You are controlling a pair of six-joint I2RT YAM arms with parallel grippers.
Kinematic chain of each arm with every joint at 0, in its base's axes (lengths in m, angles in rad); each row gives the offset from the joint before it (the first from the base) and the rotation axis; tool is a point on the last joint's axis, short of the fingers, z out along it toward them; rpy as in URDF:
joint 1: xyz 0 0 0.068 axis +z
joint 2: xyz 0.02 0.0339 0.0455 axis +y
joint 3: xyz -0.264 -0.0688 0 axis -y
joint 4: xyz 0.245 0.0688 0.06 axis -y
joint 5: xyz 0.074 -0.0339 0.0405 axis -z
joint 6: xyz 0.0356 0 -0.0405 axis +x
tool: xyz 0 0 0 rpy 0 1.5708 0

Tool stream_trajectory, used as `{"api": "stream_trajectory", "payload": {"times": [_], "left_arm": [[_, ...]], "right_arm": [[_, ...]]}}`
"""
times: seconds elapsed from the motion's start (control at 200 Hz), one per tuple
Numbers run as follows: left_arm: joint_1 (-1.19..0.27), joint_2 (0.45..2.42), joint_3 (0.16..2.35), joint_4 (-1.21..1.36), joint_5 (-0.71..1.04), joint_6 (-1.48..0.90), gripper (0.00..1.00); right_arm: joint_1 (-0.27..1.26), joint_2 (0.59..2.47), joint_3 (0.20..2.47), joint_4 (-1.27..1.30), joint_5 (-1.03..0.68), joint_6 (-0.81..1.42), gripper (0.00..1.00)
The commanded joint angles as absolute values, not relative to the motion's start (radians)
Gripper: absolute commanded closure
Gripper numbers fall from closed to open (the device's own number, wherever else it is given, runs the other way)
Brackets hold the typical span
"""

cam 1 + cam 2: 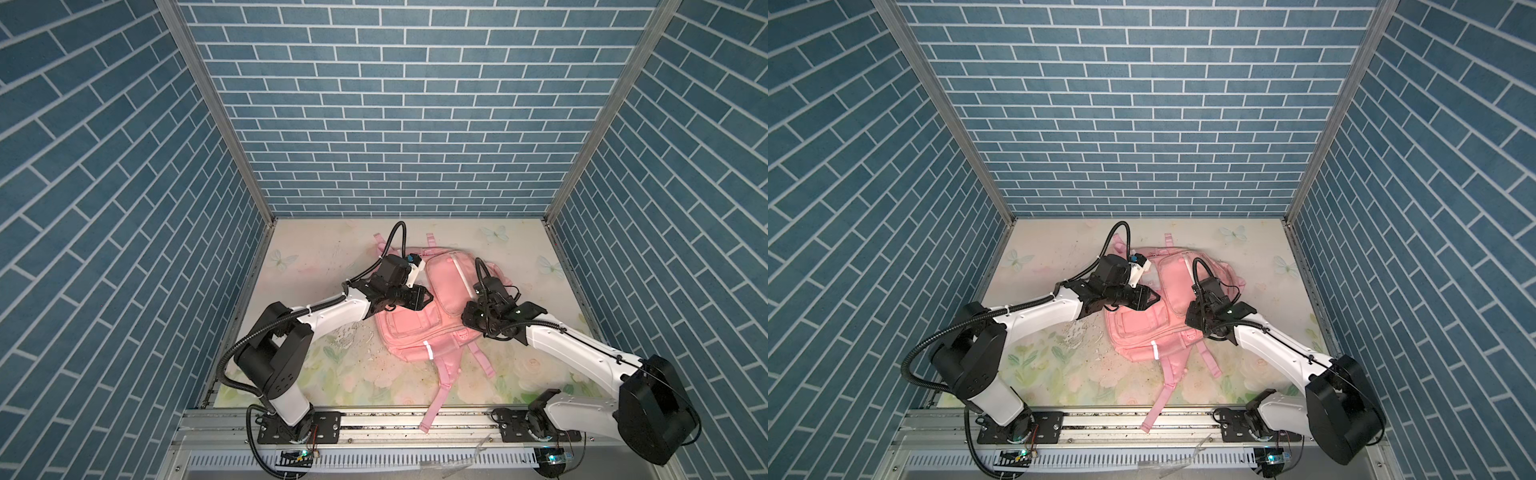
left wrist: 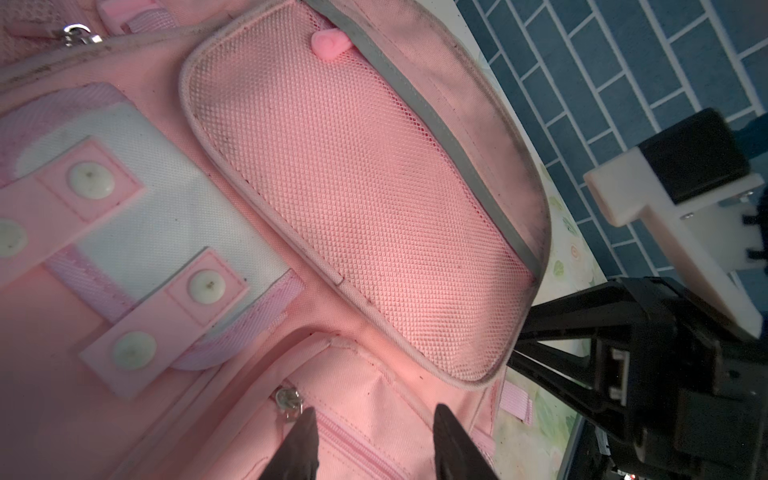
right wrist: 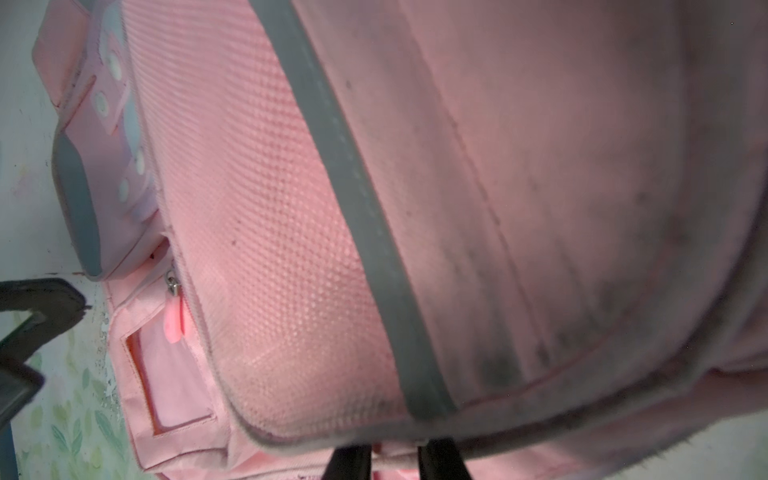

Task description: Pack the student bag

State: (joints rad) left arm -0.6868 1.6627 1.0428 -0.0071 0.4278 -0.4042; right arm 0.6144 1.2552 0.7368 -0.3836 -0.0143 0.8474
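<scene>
The student bag (image 1: 415, 328) (image 1: 1142, 328), a pink backpack, lies flat in the middle of the table in both top views, front pockets up. My left gripper (image 1: 426, 298) (image 1: 1152, 297) (image 2: 374, 440) hovers open over the bag's left side, above a zipper line beside a metal zipper slider (image 2: 287, 400), holding nothing. My right gripper (image 1: 469, 319) (image 1: 1190, 318) (image 3: 395, 459) sits low at the bag's right edge. Its fingers (image 3: 349, 461) stand close together with pink fabric showing in the narrow gap. The mesh pocket's rim (image 3: 332, 432) hides their tips.
A floral mat (image 1: 316, 374) covers the table, with white scuffs (image 1: 347, 332) left of the bag. Pink straps (image 1: 436, 399) trail over the front rail (image 1: 374, 415). Blue brick walls (image 1: 395, 124) enclose three sides. The right arm (image 2: 644, 353) shows beyond the bag in the left wrist view.
</scene>
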Motion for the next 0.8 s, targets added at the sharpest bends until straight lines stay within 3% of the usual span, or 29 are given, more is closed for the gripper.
{"api": "stream_trajectory", "payload": {"times": [0.0,0.245,0.505,0.605,0.795], "left_arm": [[-0.681,1.655,1.034,-0.019,0.408,-0.414,0.53],[-0.690,1.633,1.040,-0.057,0.391,-0.632,0.49],[-0.759,1.593,0.993,0.052,0.309,-0.911,0.46],[-0.807,1.616,1.035,0.037,0.280,-0.786,0.46],[-0.862,1.636,1.114,-0.092,0.161,-0.302,0.47]], "right_arm": [[0.607,1.275,0.775,-0.390,0.012,0.840,0.84],[0.607,1.262,0.799,-0.446,0.008,0.772,0.96],[0.605,1.239,0.808,-0.471,-0.031,0.661,1.00],[0.603,1.224,0.810,-0.471,-0.043,0.611,1.00],[0.532,1.173,0.785,-0.463,-0.116,0.527,1.00]]}}
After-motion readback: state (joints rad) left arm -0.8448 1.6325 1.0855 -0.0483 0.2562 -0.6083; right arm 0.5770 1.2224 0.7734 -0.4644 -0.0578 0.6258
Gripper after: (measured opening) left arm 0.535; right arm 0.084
